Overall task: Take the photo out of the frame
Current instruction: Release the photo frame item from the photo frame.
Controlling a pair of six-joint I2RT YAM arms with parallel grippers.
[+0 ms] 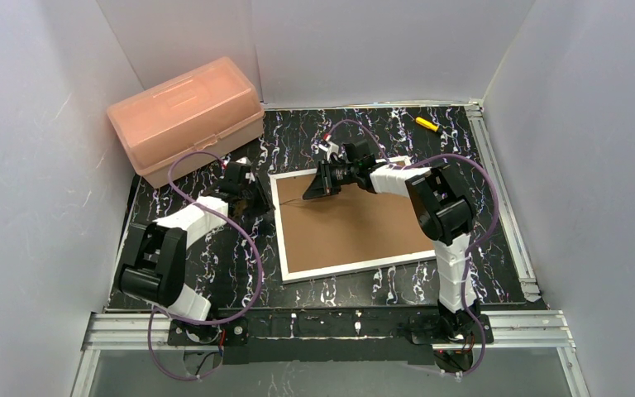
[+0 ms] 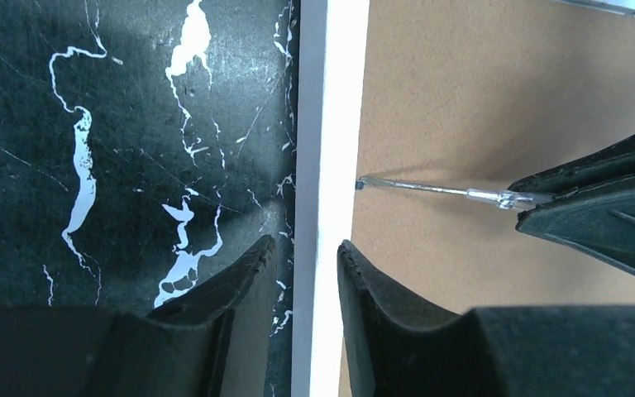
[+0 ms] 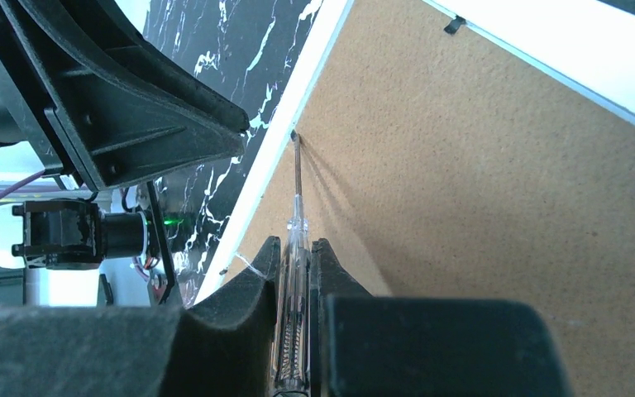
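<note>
On the black marbled table [image 1: 298, 141], the frame [image 1: 364, 231] lay flat and back-up just beyond the arm bases. Its brown backing board [image 2: 479, 99] faced the overhead camera inside the narrow white border [image 2: 327, 124]. The photo could not be seen, since the frame lay face down.

At the frame's left side, the left gripper [image 2: 306, 248] stood astride that white border. One finger was over the table and the other over the backing board. The jaws were partly spread and clamped on nothing, with a gap showing on the table side.

Further in, the right gripper [image 1: 312, 190] reached over the frame's far-left part. Its fingers were clenched on the clear handle of a slim screwdriver [image 3: 297, 223]. The shaft pointed at the left border, and its tip sat at a small dark metal tab [image 3: 293, 134] where board met border. A second tab [image 3: 455, 25] showed on the far edge.

Beyond the frame, a translucent pink plastic box [image 1: 186, 116] stood with its lid down at the far-left corner, well apart from the frame. A small yellow tool [image 1: 427, 124] lay near the far-right corner.
</note>
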